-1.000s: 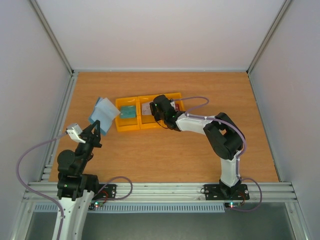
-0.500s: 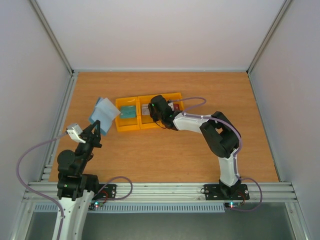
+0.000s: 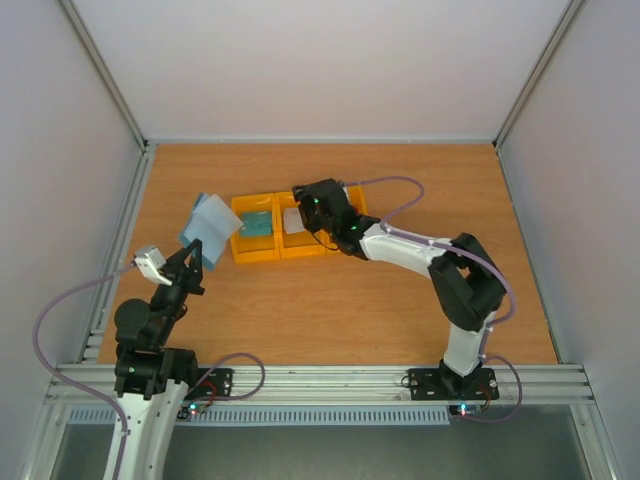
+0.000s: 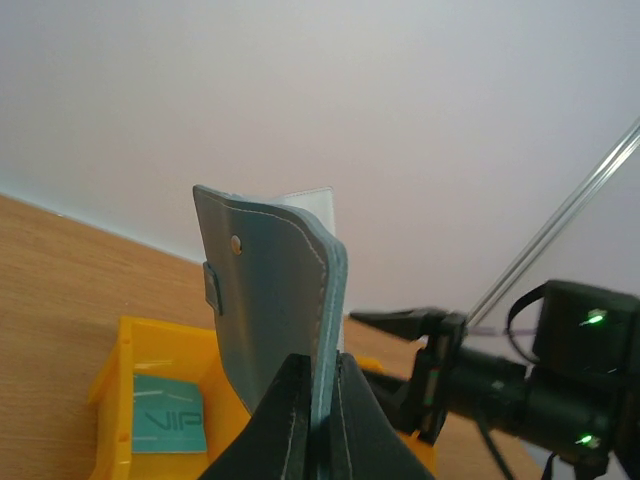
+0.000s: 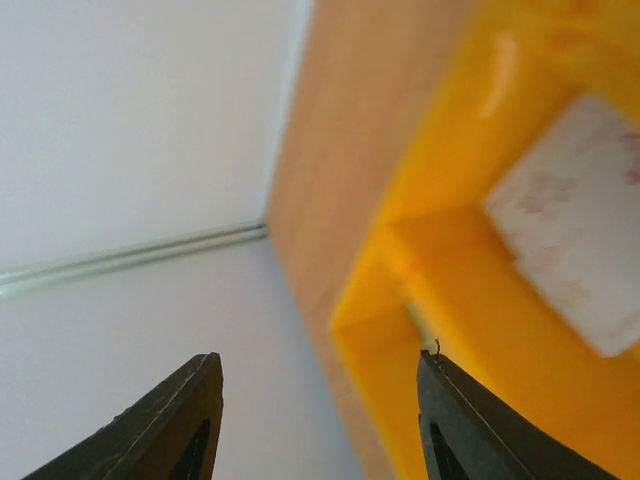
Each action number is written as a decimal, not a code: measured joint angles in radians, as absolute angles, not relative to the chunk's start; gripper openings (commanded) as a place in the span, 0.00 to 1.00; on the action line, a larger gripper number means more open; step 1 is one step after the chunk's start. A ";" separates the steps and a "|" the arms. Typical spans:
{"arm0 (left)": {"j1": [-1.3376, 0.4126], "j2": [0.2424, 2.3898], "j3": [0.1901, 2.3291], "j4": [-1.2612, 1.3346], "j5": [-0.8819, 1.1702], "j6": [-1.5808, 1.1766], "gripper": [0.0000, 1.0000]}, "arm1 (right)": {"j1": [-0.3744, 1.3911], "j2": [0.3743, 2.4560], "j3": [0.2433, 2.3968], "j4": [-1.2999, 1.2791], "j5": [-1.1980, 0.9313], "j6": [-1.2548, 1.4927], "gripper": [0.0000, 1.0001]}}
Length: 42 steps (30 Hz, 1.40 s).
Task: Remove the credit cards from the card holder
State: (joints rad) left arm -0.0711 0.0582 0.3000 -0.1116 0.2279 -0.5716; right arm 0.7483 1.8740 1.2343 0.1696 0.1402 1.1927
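Since a second ago your right arm has reached out further: the elbow has swung right and the right gripper [image 3: 314, 204] has risen a little over the bins [image 3: 258, 254]. Your left arm has stayed put, folded low near its base with the forearm angled up toward the far side. The left gripper [image 4: 320, 366] is clamped on the lower edge of the wallet [image 4: 270, 290], holding it in the air just left of the bins. The right gripper's fingers are spread wide with nothing between them, over the middle bin.

The right wrist hides the right-hand bin from above, so you cannot see what lies in it. A pale strip [image 4: 312, 203] peeks over the wallet's top edge; you cannot tell whether it is a card or a pocket. The right wrist view is blurred.

The wallet stands upright, long axis rising from the fingers, nearly closed. The teal card [image 3: 257, 224] lies flat in the left bin, the white card [image 3: 292, 218] in the middle one
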 measured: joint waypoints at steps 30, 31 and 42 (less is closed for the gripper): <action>-0.141 0.291 0.354 0.490 1.029 -0.755 0.00 | 0.669 1.470 1.621 -0.881 -0.956 -0.676 0.63; -0.144 0.293 0.359 0.490 1.038 -0.749 0.00 | 0.669 1.471 1.619 -0.886 -0.951 -0.687 0.63; -0.153 0.303 0.367 0.486 1.065 -0.725 0.00 | 0.686 1.503 1.594 -0.871 -0.963 -0.709 0.89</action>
